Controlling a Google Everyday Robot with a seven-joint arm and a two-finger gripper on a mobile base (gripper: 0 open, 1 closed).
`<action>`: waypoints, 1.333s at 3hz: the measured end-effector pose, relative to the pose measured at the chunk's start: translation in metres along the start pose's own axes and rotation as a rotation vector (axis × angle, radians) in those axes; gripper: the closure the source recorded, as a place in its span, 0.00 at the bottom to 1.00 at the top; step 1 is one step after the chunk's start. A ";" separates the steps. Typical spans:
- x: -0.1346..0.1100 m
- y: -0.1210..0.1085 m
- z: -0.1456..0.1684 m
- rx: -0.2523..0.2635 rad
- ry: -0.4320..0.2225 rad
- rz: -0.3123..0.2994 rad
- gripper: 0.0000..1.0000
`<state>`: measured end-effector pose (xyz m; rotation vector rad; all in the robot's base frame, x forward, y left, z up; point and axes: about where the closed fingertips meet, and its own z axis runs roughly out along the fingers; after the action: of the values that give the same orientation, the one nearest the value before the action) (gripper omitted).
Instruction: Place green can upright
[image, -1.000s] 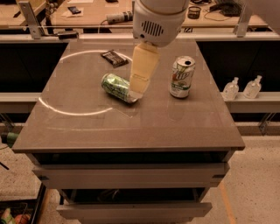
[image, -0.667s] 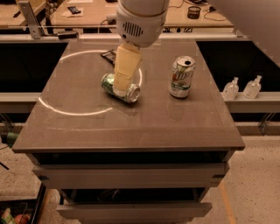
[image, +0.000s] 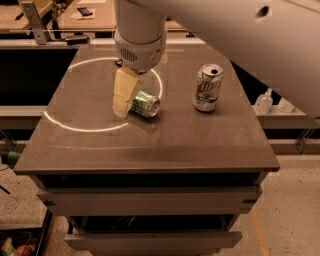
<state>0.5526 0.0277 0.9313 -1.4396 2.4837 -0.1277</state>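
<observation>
The green can lies on its side near the middle of the grey table, its silver end facing right and toward me. My gripper hangs from the big white arm and reaches down at the can's left end, covering that half of it. The cream-coloured gripper tip sits well above the tabletop, in front of the can. It does not touch the can.
A mostly white can with a green and red logo stands upright to the right of the green can. A pale ring is marked on the tabletop. The table's front edge is near. A clear bottle stands on a lower shelf at the right.
My gripper has moved left across the green can and lower, from its right end to its left end. The can stays lying in place.
</observation>
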 end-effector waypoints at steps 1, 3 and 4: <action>-0.008 -0.001 0.028 -0.021 0.027 0.027 0.00; -0.027 -0.001 0.072 -0.086 0.080 0.017 0.00; -0.035 -0.011 0.087 -0.097 0.087 0.022 0.00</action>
<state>0.6017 0.0573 0.8569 -1.4743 2.6083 -0.0678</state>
